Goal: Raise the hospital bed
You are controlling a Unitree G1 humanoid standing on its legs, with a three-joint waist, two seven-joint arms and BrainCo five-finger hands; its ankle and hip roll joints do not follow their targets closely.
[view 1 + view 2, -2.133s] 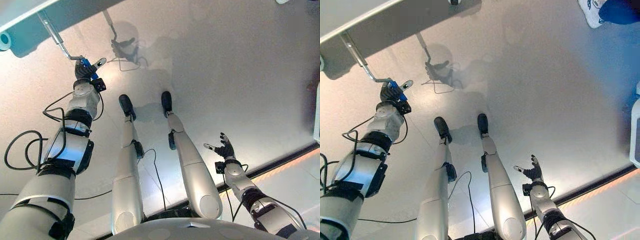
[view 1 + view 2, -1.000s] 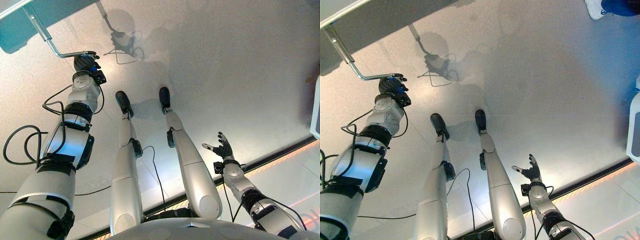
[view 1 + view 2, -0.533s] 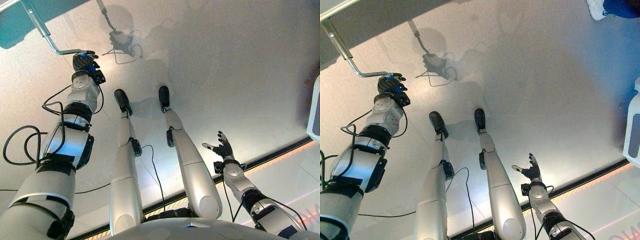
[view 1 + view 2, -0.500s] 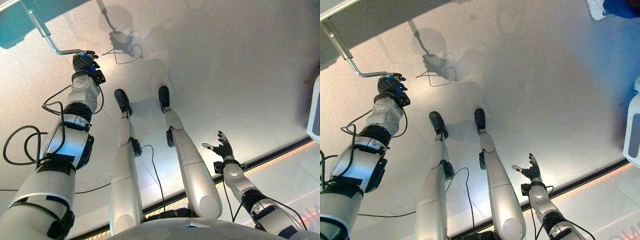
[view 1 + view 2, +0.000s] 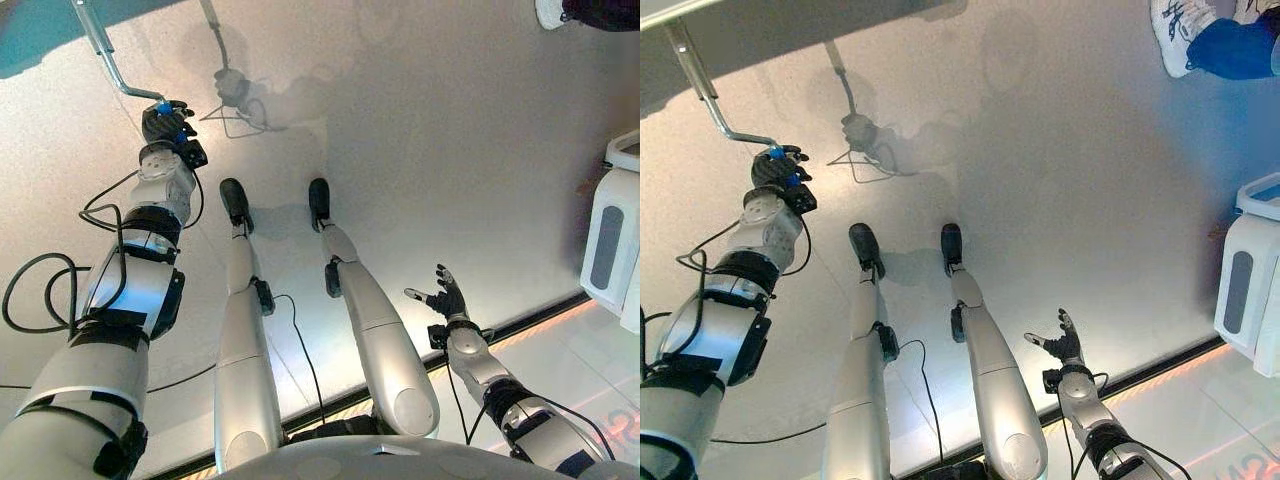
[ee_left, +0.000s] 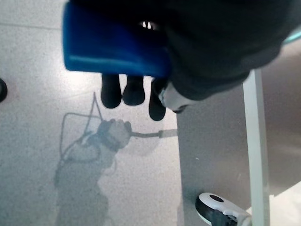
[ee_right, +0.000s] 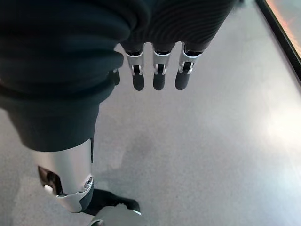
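- Pale speckled floor (image 5: 450, 150) underlies the scene.
- Right hand (image 5: 447, 298), near: fingers spread, empty.
- Left hand (image 5: 165, 122), farther: fingers curled round blue crank handle (image 6: 115, 44).
- Crank rod (image 5: 700, 85) runs up to hospital bed frame (image 5: 760, 30), farthest.

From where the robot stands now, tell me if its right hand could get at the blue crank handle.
Probably not. The right hand hangs open, low at the robot's right side, far across from the blue crank handle, which the left hand already grips.
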